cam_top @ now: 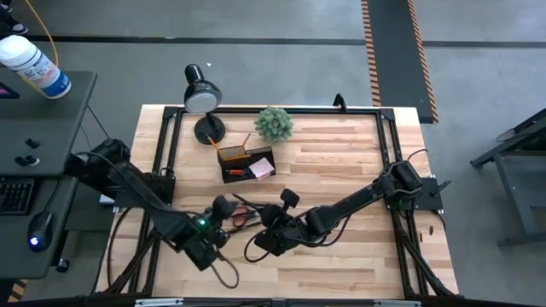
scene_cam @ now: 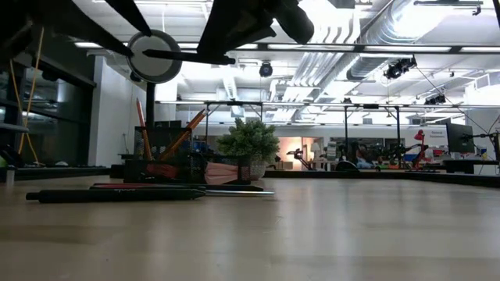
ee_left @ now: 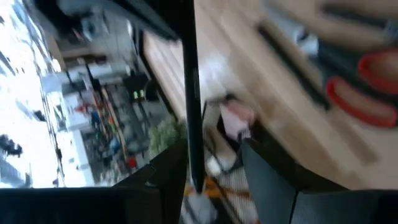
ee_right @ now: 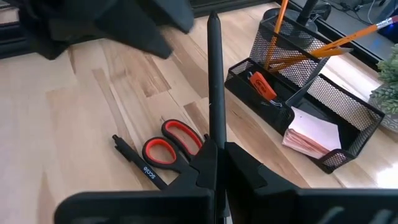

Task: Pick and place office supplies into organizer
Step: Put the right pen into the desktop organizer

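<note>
In the high view the scissors are mostly covered by the two grippers — only a bit of red handle shows between them. The organizer's small contents are tiny there but can be told apart.

The left wrist view is smeared: the scissors run off the picture's edge, and the pale notepad is only a blurred patch.

In the right wrist view the scissor blades are hidden behind the right gripper, the black pen on the table runs under it, and the plant is cut by the edge.

In the low view the arms are cropped at the top — but the right gripper's fingertips show.
</note>
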